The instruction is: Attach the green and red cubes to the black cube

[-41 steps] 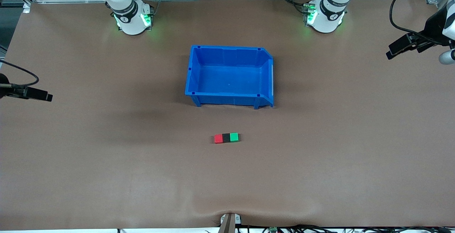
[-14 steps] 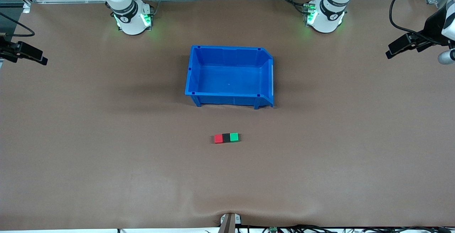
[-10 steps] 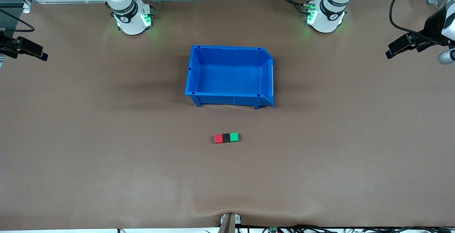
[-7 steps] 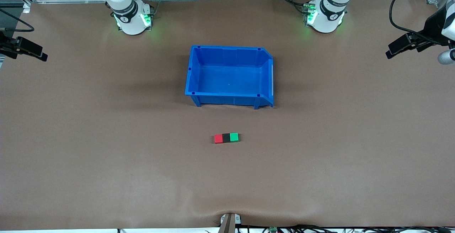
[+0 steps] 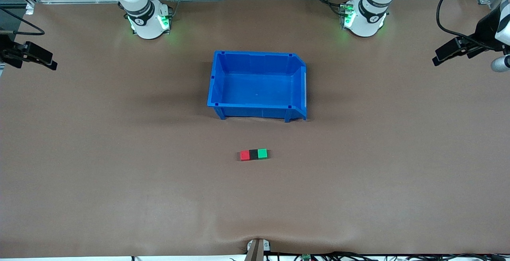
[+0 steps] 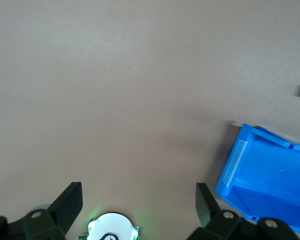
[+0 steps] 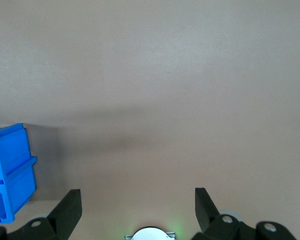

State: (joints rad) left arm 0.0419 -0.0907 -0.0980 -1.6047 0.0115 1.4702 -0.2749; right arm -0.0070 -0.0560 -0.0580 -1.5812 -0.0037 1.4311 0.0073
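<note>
— Where do the cubes lie?

— The small bright red cube (image 5: pixel 244 156), the matte black cube (image 5: pixel 253 154) and the bright green cube (image 5: pixel 262 154) sit touching in a row on the brown table (image 5: pixel 119 173), black between the two, nearer the front camera than the blue plastic bin (image 5: pixel 257 111).

— And your fingers?

— My left gripper (image 6: pixel 139 205) hangs spread wide and empty over the left arm's end of the table. My right gripper (image 7: pixel 138 205) hangs the same over the right arm's end. Both are well apart from the cubes.
</note>
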